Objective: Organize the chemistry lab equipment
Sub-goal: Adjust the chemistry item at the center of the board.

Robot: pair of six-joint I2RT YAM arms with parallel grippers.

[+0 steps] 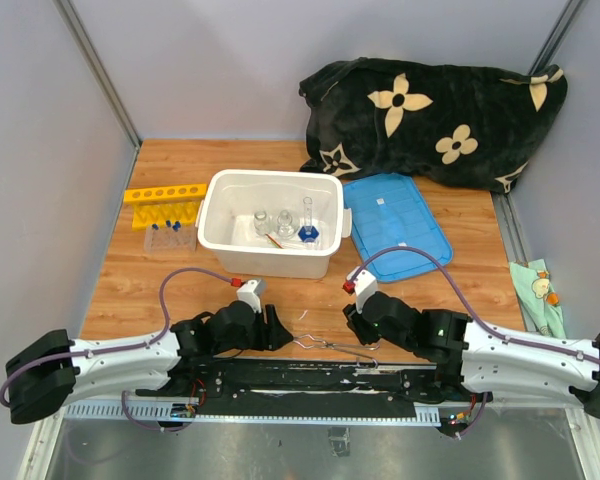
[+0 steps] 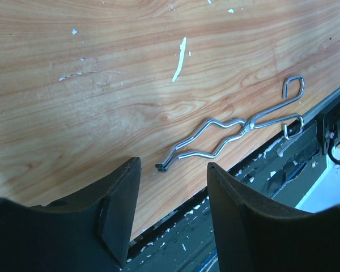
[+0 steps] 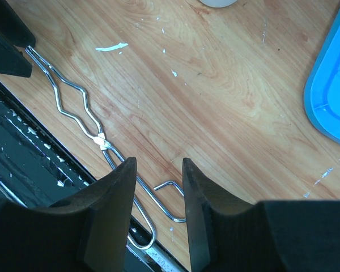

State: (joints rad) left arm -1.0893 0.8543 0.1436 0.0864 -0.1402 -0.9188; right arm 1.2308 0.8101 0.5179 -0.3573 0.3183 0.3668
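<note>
The metal tongs (image 1: 335,347) lie flat on the wood at the near table edge, between my two grippers. My left gripper (image 1: 280,330) is open and empty, with the tongs' tips (image 2: 164,166) just ahead of its jaws (image 2: 174,164). My right gripper (image 1: 357,332) is open over the tongs' handle loops (image 3: 170,198), which show between its fingers (image 3: 158,161). Glass flasks (image 1: 263,222), a glass cylinder on a blue base (image 1: 308,230) and the red-handled spatula (image 1: 275,240) sit inside the white tub (image 1: 218,215). The yellow rack (image 1: 165,193) and blue-capped test tubes (image 1: 170,230) lie left of the tub.
The tub's blue lid (image 1: 395,225) lies flat to the right of the tub. A black flowered cloth (image 1: 430,110) is bunched at the back right. A green cloth (image 1: 540,285) lies at the right edge. The black arm-base rail (image 1: 310,378) runs along the near edge.
</note>
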